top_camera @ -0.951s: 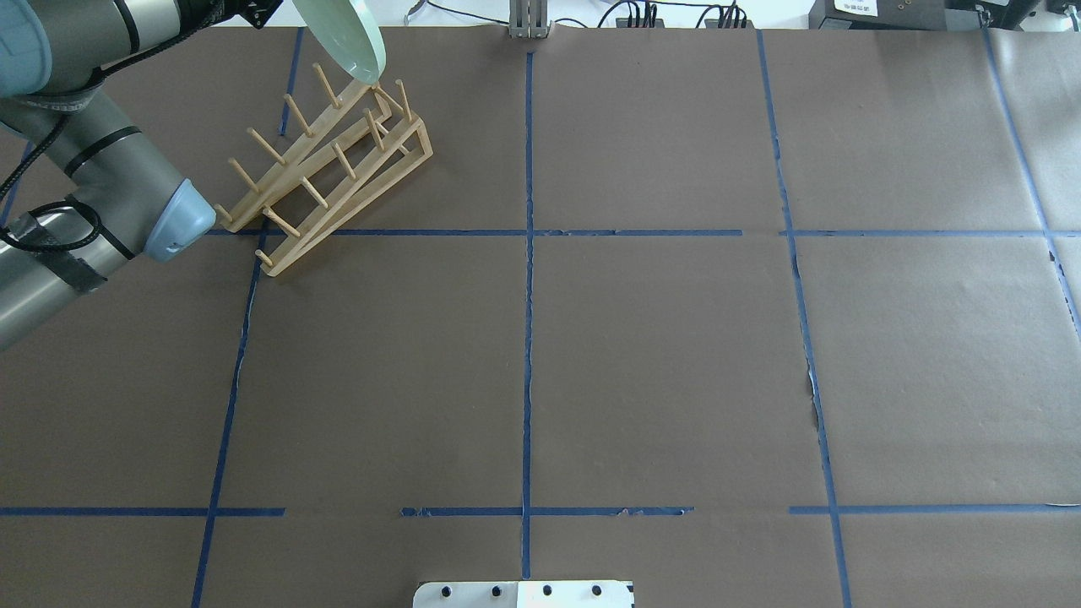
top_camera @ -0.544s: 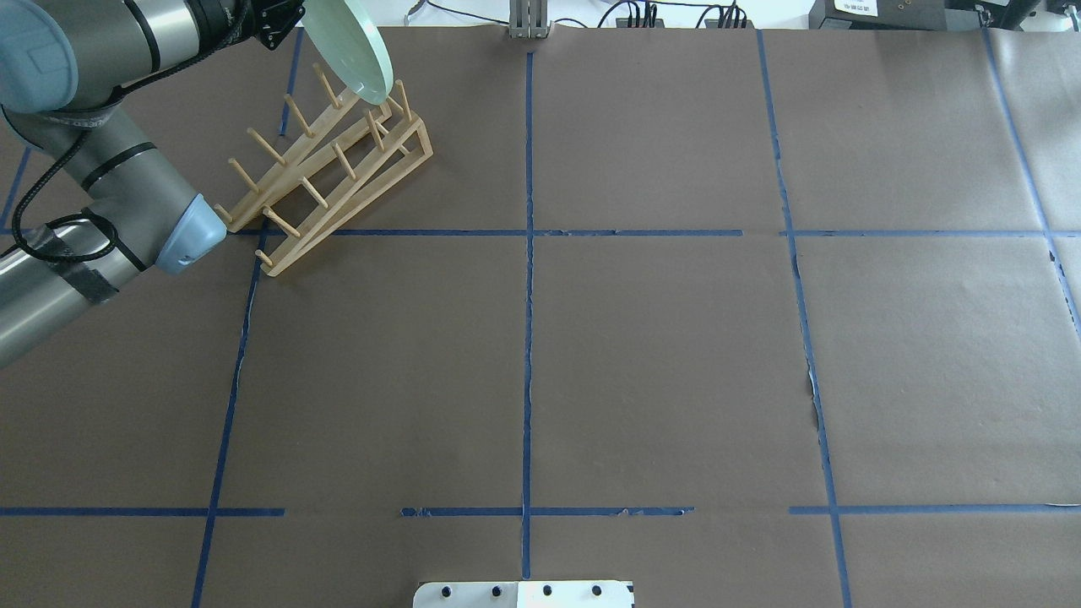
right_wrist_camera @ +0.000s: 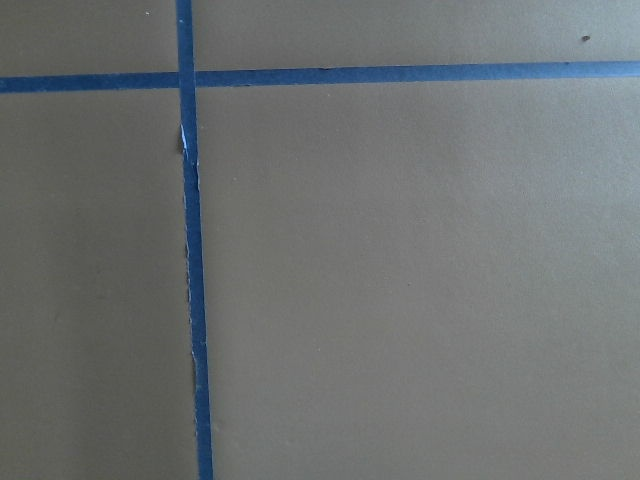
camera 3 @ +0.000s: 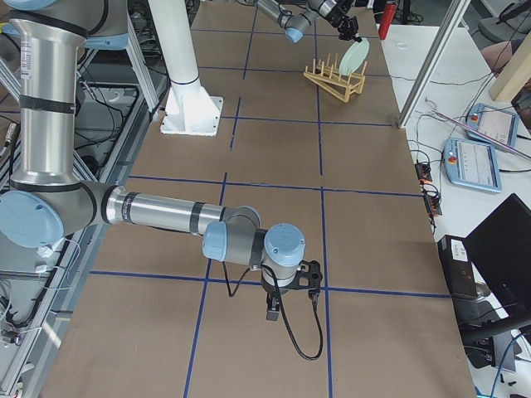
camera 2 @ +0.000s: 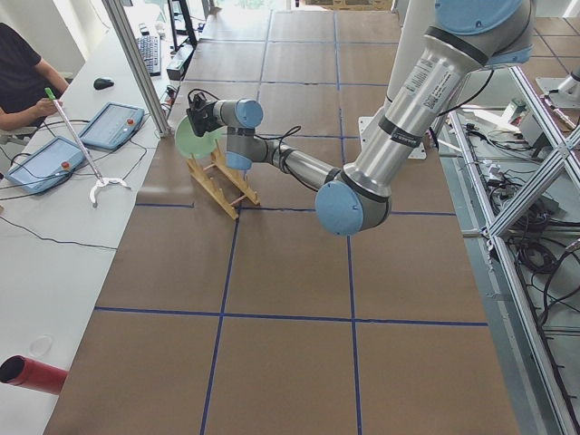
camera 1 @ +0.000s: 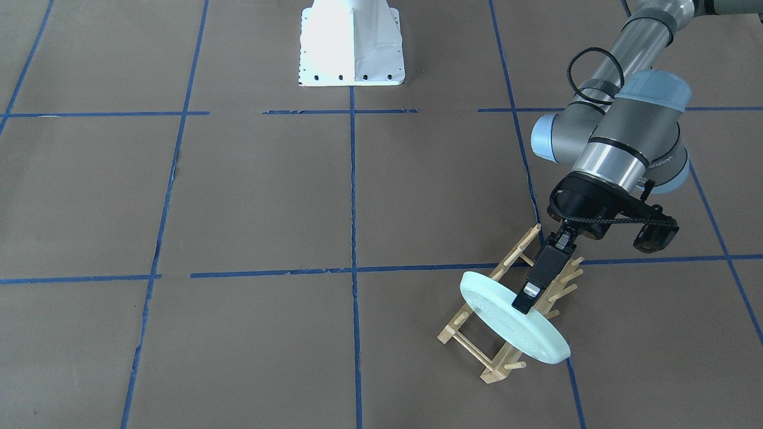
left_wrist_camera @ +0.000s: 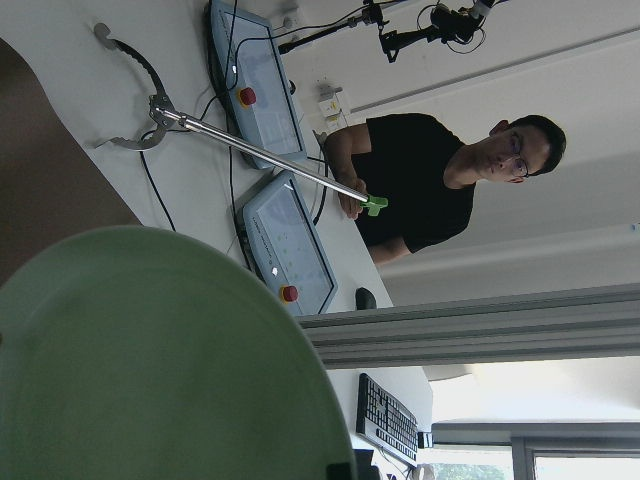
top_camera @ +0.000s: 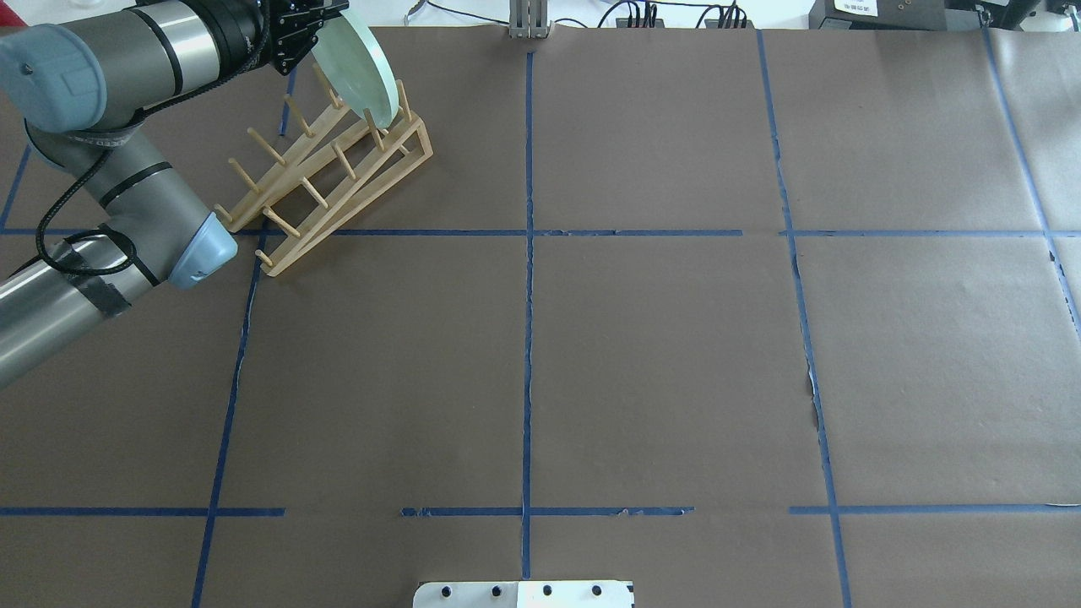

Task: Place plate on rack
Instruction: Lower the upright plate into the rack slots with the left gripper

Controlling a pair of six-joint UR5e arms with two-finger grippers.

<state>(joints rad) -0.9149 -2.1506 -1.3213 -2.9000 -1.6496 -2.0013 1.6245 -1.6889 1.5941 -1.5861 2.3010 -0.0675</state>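
The pale mint-green plate is held on edge, tilted, over the far end of the light-wood rack. My left gripper is shut on the plate's upper rim. In the overhead view the plate has its lower edge down among the rack's last pegs; I cannot tell if it touches the rails. The plate's face fills the lower left of the left wrist view. My right gripper hangs low over bare paper near the table's other end; I cannot tell whether it is open or shut.
Brown paper with blue tape lines covers the table. The robot's white base stands at the near middle edge. Beyond the far edge are control tablets, a grabber tool and a seated operator.
My left arm has brought the plate down and toward the rack; its lower edge went from above the end pegs to in among them.
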